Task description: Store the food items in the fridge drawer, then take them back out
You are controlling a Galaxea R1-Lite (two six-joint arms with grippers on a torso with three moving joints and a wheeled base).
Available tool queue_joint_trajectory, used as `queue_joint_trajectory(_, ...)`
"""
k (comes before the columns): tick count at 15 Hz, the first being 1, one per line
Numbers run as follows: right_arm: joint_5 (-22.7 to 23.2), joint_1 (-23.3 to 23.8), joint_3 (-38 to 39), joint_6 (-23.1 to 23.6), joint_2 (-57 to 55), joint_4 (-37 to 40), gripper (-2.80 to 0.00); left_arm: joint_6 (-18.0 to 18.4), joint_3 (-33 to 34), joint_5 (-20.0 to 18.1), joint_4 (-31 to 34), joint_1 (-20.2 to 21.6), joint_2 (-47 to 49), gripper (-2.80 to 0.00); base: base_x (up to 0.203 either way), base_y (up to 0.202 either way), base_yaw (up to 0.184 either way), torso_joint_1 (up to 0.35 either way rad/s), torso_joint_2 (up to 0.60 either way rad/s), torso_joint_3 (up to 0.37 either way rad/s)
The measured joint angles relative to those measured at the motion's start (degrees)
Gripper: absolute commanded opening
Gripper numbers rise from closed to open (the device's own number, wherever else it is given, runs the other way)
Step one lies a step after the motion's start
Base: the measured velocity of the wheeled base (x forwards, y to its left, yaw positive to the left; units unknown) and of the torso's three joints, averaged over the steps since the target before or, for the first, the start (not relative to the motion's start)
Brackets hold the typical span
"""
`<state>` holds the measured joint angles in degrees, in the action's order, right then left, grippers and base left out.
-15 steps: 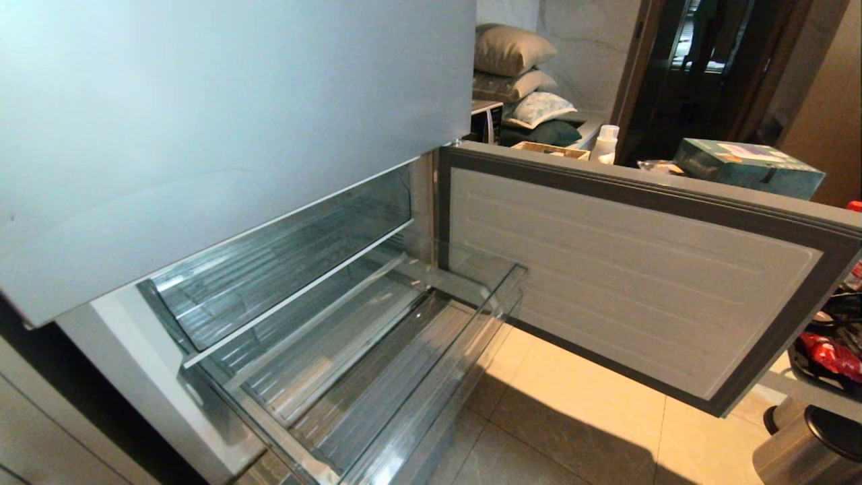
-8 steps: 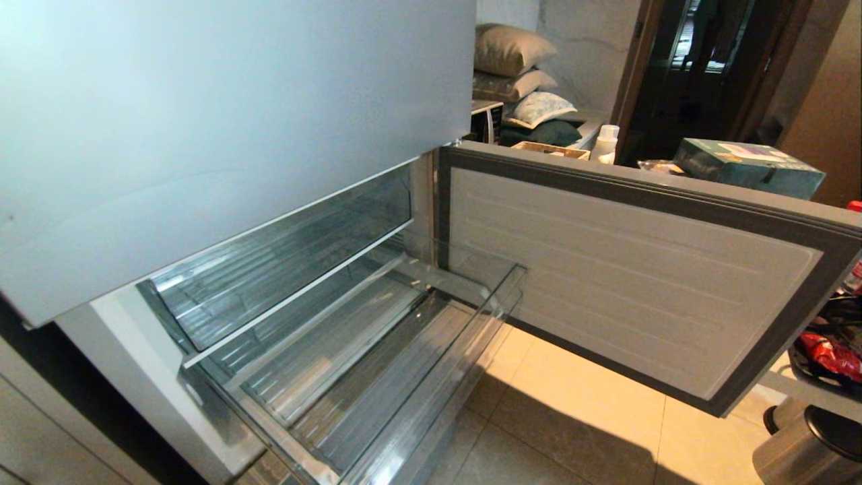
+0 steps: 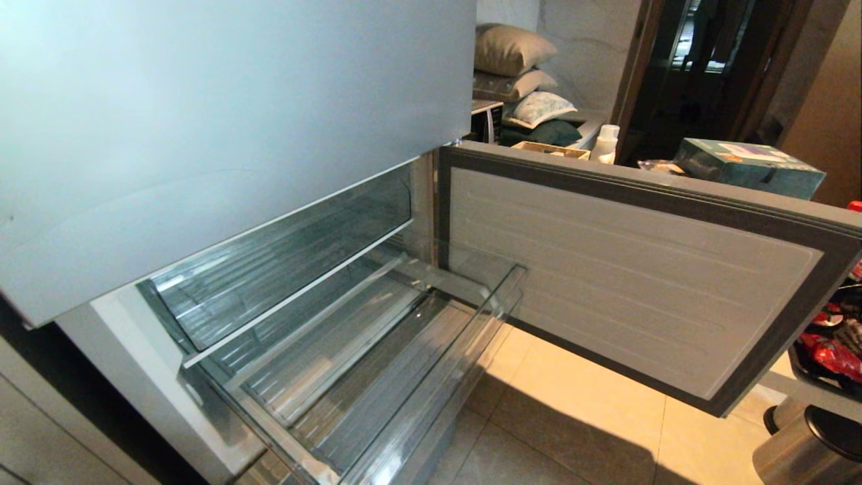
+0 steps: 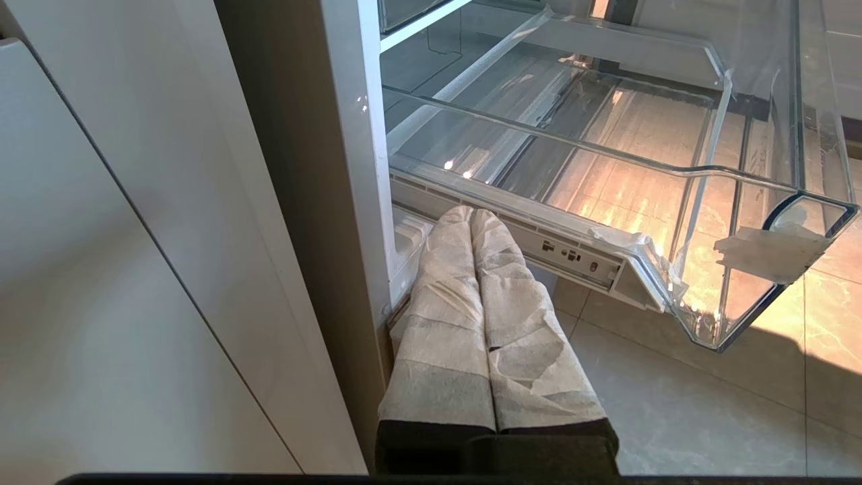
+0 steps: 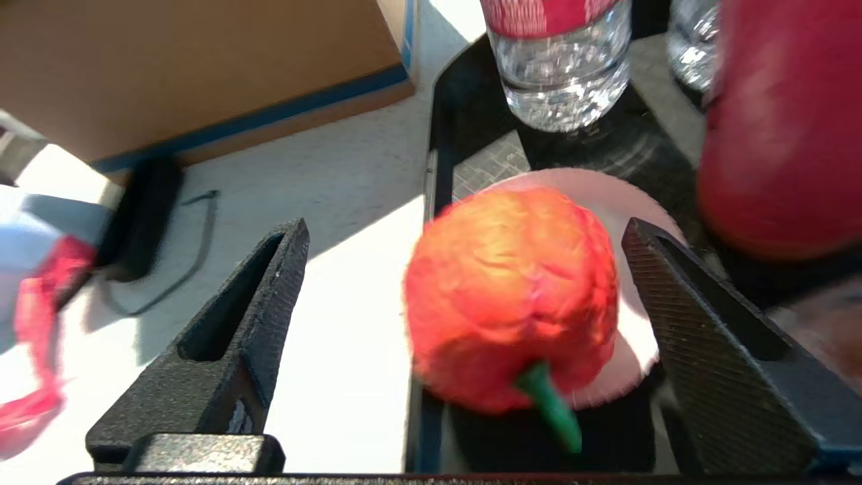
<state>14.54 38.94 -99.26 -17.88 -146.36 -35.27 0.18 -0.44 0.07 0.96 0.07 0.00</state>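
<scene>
The food item, a red lobed pepper (image 5: 512, 296) with a green stem, lies on a pink plate (image 5: 609, 192) in a black tray (image 5: 471, 101). My right gripper (image 5: 465, 225) is open. Its dark ribbed fingers (image 5: 269, 289) stand on either side of the pepper with gaps on both sides. The clear fridge drawer (image 3: 438, 377) is pulled out and holds nothing; its front lip (image 4: 808, 202) also shows in the left wrist view. My left gripper (image 4: 471, 214) is shut, parked low beside the fridge's base.
The lower fridge door (image 3: 640, 269) stands open to the right over the tiled floor. On the tray are a water bottle (image 5: 559, 67) and a red container (image 5: 781, 135). A cardboard box (image 5: 202, 67) and a red strip (image 5: 34, 323) lie on the white counter.
The fridge, drawer and door have not moved. At the far right edge of the head view the dark shapes over the tray have shifted a little.
</scene>
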Motion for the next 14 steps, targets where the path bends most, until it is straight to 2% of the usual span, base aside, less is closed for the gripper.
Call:
queue_joint_trajectory(5, 0.1, 0.0, 10.7, 0.0, 11.6, 0.0, 0.0, 0.0, 0.0, 0.0, 0.0, 0.0, 0.0, -2.8, 0.0, 0.0, 0.0, 0.0, 0.0, 0.0)
queue_joint_trajectory(6, 0.1, 0.0, 13.4, 0.0, 14.6, 0.1, -2.8, 0.0, 0.0, 0.0, 0.0, 0.0, 0.0, -2.8, 0.0, 0.0, 0.0, 0.0, 0.0, 0.0)
queue_joint_trajectory(9, -0.3, 0.0, 23.0, 0.0, 24.9, 0.3, -2.8, 0.0, 0.0, 0.0, 0.0, 0.0, 0.0, -2.8, 0.0, 0.0, 0.0, 0.0, 0.0, 0.0)
queue_joint_trajectory(14, -4.6, 0.1, 42.0, 0.4, 49.4, 0.3, -2.8, 0.0, 0.0, 0.0, 0.0, 0.0, 0.0, -2.8, 0.0, 0.0, 0.0, 0.0, 0.0, 0.0)
